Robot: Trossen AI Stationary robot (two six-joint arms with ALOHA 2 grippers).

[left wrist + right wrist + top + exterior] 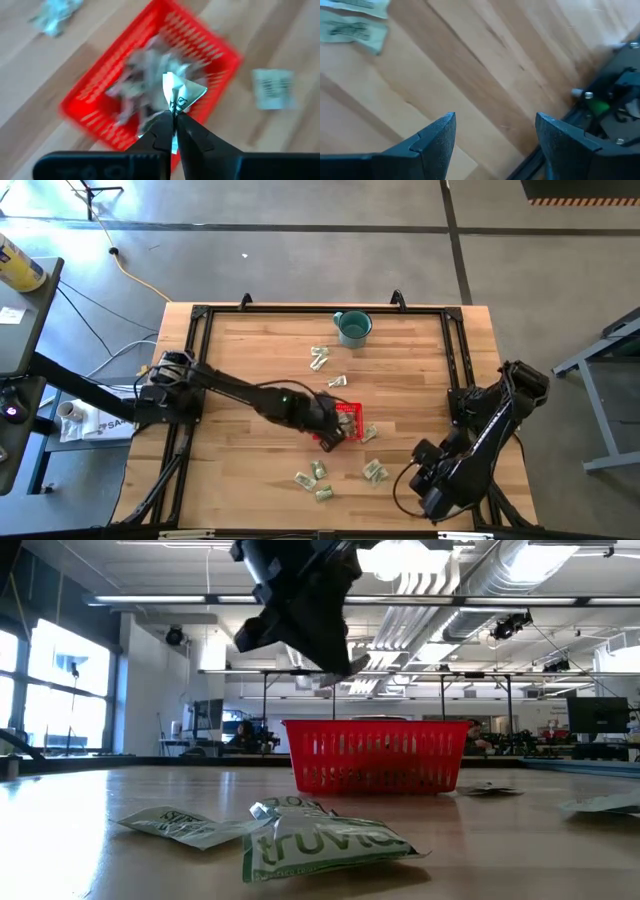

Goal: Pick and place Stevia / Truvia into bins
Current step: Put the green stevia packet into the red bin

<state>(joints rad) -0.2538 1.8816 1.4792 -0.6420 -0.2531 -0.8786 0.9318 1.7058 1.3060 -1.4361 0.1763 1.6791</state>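
Above the red basket (150, 85) near the middle of the table (250, 350), the left gripper (173, 120) pinches one sweetener packet (181, 92) between its closed fingers, over packets already lying inside. Other packets (315, 478) lie scattered on the wood around it. Off by the table's right edge, the right gripper (495, 132) moves with its fingers spread and nothing between them.

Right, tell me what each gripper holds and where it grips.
The left gripper pinches one sweetener packet across its middle, above the red basket. The right gripper holds nothing, its fingers open.
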